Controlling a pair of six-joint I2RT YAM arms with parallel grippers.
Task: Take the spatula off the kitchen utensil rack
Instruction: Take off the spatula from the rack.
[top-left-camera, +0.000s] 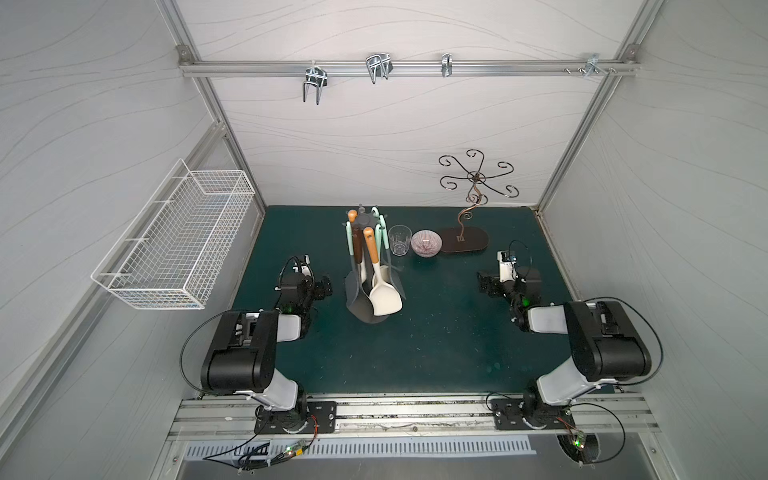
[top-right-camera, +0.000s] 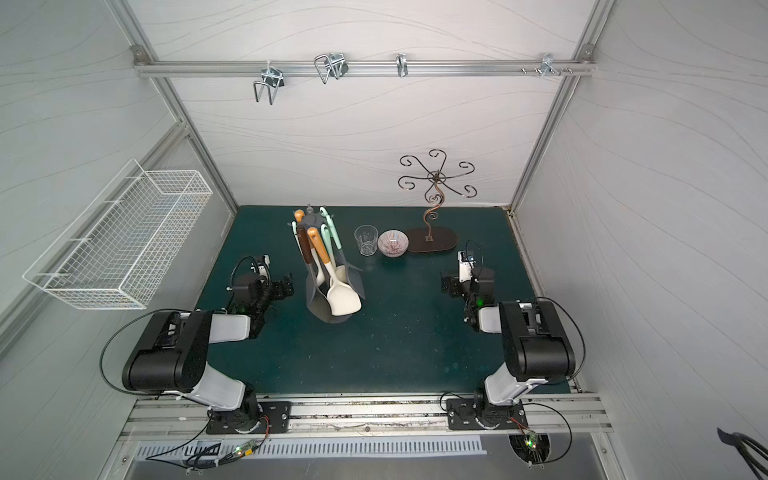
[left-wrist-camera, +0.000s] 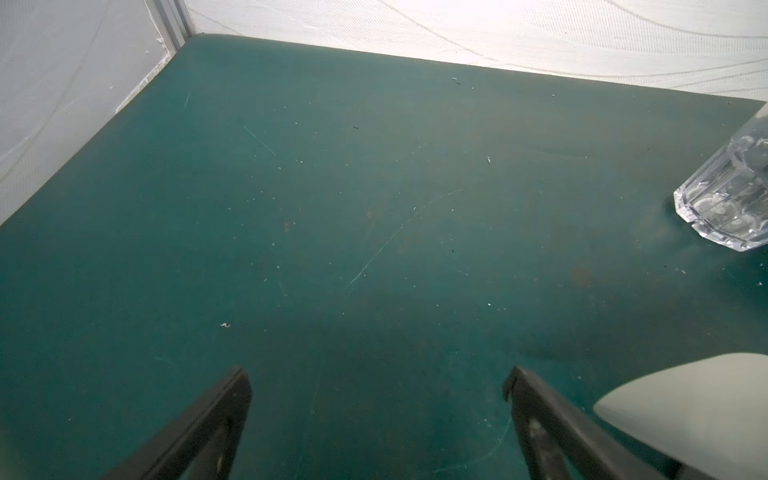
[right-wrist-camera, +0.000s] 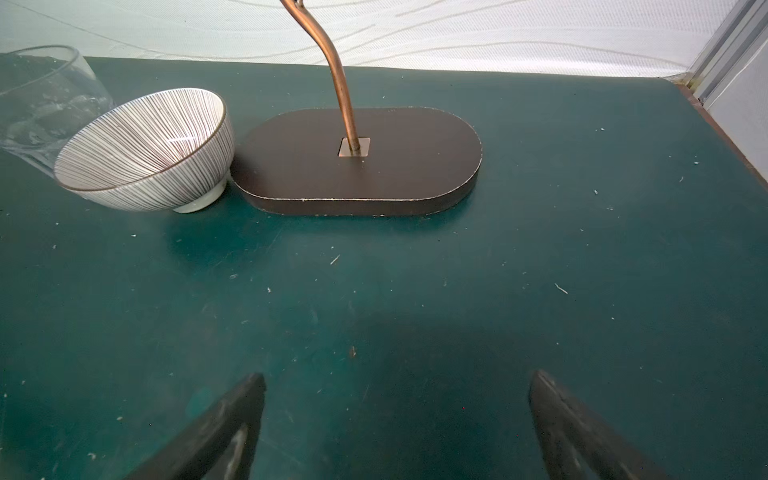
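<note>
The kitchen utensil rack (top-left-camera: 365, 219) (top-right-camera: 311, 219) stands left of centre on the green mat, its dark round base (top-left-camera: 373, 318) toward the front. Several utensils hang from its crown. The spatula (top-left-camera: 385, 296) (top-right-camera: 343, 297) hangs on the front side, with a white blade and an orange-brown handle (top-left-camera: 370, 245). My left gripper (top-left-camera: 326, 287) (left-wrist-camera: 378, 386) is open just left of the rack, low over the mat and holding nothing. A pale utensil blade (left-wrist-camera: 685, 409) shows beside it. My right gripper (top-left-camera: 484, 286) (right-wrist-camera: 399, 390) is open and empty, far right of the rack.
A clear glass (top-left-camera: 400, 240) (left-wrist-camera: 731, 195), a striped bowl (top-left-camera: 426, 243) (right-wrist-camera: 145, 149) and a curly bronze stand on a dark oval base (top-left-camera: 463, 240) (right-wrist-camera: 357, 166) line up right of the rack. A white wire basket (top-left-camera: 174, 241) hangs on the left wall. Metal hooks (top-left-camera: 313, 83) hang on the back rail.
</note>
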